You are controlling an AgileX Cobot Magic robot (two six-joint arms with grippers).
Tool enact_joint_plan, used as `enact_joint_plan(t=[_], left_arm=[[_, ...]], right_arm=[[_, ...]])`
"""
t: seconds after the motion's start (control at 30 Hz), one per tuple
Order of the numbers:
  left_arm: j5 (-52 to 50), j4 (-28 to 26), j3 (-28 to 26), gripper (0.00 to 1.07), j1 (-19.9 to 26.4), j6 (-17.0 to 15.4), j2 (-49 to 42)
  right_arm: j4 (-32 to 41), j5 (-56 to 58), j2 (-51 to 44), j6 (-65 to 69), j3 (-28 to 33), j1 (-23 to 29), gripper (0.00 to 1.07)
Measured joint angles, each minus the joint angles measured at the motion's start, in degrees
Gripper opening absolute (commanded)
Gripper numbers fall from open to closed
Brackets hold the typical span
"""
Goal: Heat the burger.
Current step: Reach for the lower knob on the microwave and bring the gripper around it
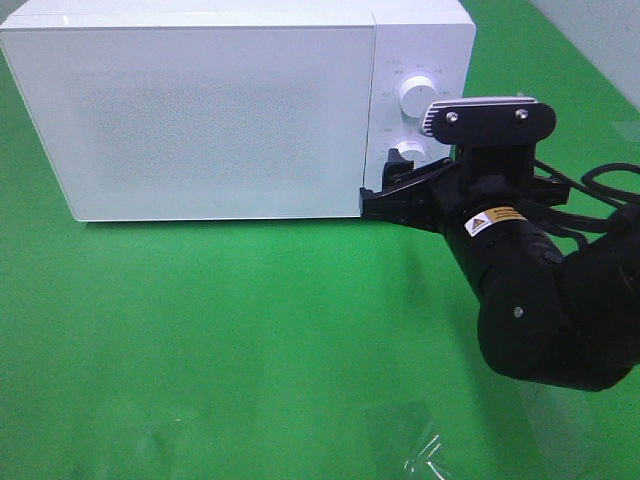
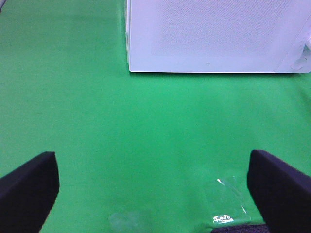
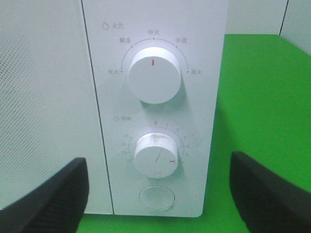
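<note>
Over green cloth (image 2: 146,121), left tool (image 2: 151,162) spread wide; white microwave (image 2: 214,36) beyond, well apart; clear film (image 2: 228,201) near tool.

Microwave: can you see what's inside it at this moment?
No. The microwave has its door shut, and the white dotted panel hides the cavity in every view. No burger shows outside; whether it is inside cannot be told.

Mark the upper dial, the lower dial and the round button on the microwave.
upper dial (image 3: 155,75), right wrist view, middle of its front face.
lower dial (image 3: 156,156), right wrist view, middle of its front face.
round button (image 3: 156,197), right wrist view, its middle.
</note>
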Motion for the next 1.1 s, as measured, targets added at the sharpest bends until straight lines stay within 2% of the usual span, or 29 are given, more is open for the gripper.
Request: enact_joint_plan(t=[0.33,0.53,1.1], left_arm=[[0.0,0.0,0.0,0.98,0.0,0.0,0.0],[0.0,0.0,0.0,0.98,0.0,0.0,0.0],[0.0,0.0,0.0,0.98,0.0,0.0,0.0]], right_arm=[[0.0,0.1,5.6,0.0,-5.5,-0.2,0.76],[-0.2,1.2,8.3,-0.1,-8.9,-3.2,0.76],[-1.7,3.3,13.6,-0.1,-14.7,-6.0,0.76]])
